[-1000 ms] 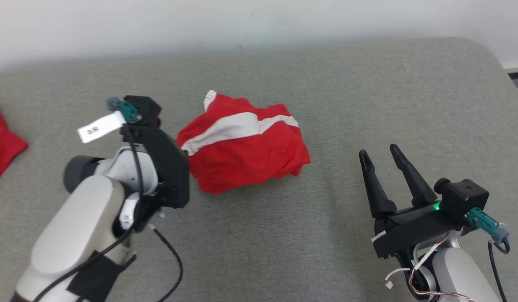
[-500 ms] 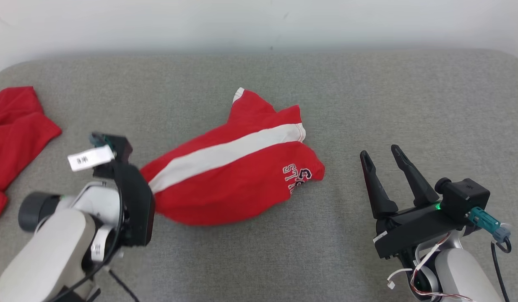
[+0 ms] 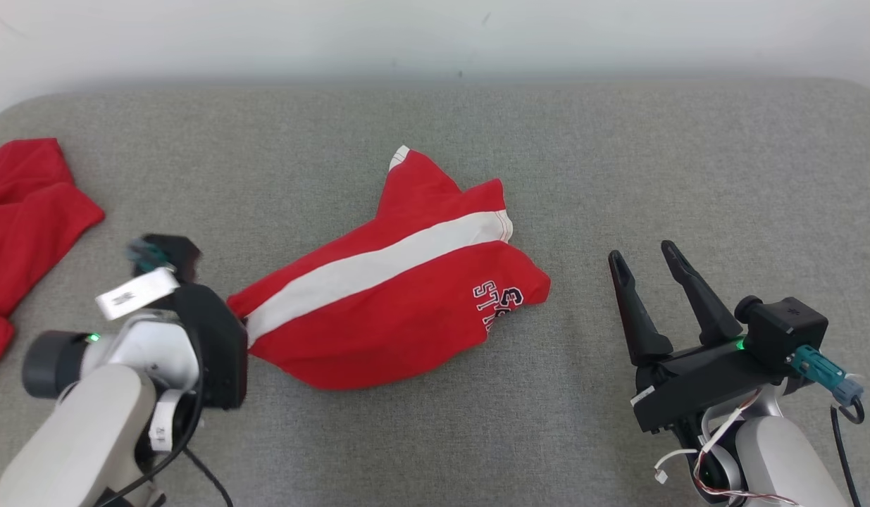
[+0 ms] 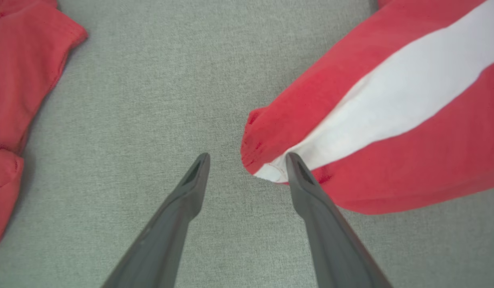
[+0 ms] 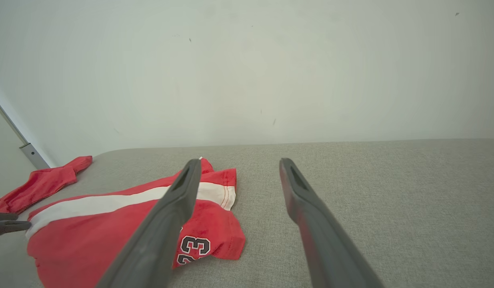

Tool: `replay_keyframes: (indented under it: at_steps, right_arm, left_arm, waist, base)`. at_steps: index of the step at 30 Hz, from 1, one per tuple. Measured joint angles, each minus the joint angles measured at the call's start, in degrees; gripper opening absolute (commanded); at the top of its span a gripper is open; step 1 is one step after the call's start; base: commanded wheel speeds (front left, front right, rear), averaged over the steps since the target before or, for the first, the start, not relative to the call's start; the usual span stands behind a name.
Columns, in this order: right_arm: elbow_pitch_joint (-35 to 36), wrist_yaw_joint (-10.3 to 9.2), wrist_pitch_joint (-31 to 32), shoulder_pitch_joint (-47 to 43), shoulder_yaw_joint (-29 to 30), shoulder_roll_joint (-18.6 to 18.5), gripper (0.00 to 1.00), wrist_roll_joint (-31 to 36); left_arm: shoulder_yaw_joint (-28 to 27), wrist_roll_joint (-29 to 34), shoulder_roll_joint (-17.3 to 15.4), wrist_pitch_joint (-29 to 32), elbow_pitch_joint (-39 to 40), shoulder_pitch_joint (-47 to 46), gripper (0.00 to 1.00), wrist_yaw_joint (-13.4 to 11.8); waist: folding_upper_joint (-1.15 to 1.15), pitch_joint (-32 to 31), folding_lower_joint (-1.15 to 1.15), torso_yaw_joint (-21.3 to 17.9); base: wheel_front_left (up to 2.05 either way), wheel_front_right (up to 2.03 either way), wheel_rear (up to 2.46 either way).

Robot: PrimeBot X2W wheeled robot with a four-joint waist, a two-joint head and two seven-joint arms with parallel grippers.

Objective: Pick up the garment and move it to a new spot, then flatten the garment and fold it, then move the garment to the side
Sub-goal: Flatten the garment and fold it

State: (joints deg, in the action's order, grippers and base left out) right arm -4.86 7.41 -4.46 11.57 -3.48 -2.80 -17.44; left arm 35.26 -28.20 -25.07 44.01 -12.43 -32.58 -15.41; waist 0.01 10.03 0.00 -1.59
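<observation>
Head cam: red garment (image 3: 392,303) with a white stripe lies mid grey padded surface (image 3: 688,155). The right claw (image 3: 641,251) is spread, well off to its right. Left wrist cam: left claw (image 4: 247,157) is spread too, pinching nothing, with one finger right at the garment's end. Right wrist cam: garment sits lower left.

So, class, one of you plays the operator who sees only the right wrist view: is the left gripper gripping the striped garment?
Observer: No. The left wrist view shows the left gripper open, with the end of the striped garment lying unclamped between its spread fingers.
Operator: Is my own gripper touching the cloth?
Observer: No. In the head view the right gripper stands open and apart from the garment, with bare grey surface between them.
</observation>
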Motion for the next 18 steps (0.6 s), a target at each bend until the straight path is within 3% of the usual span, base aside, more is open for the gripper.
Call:
replay_keyframes:
  at_steps: [4, 11, 15, 18]
  right_arm:
    - [-0.3, 0.0, -0.15, -0.47, 0.62, 0.01, 1.0, -0.21]
    - [-1.54, 0.0, -2.72, -0.7, 0.9, 0.0, 1.0, -6.06]
    - [-3.82, 0.0, -5.34, -0.66, 0.57, 0.02, 1.0, -12.77]
    - [-5.34, 0.0, -6.24, -0.63, 0.11, 0.0, 1.0, -15.23]
  left_arm:
    - [-3.66, -0.12, 1.07, -10.43, 1.29, 0.89, 1.0, -1.32]
    - [-15.25, -5.46, 8.25, -38.5, 2.85, 5.69, 1.0, -3.24]
    - [-19.63, -8.33, 11.59, -51.37, 1.53, 8.98, 1.0, -1.04]
    - [-19.79, -8.64, 12.47, -55.22, 0.57, 10.96, 1.0, 0.79]
  waist:
    - [0.0, -0.68, 0.0, 0.21]
    - [0.0, -2.47, 0.0, 1.03]
    - [-0.01, -3.51, 0.0, 1.47]
    - [-0.01, -4.1, 0.0, 1.66]
  base:
    - [0.0, 0.0, 0.0]
    - [0.0, 0.0, 0.0]
    - [0.0, 0.0, 0.0]
    - [0.0, 0.0, 0.0]
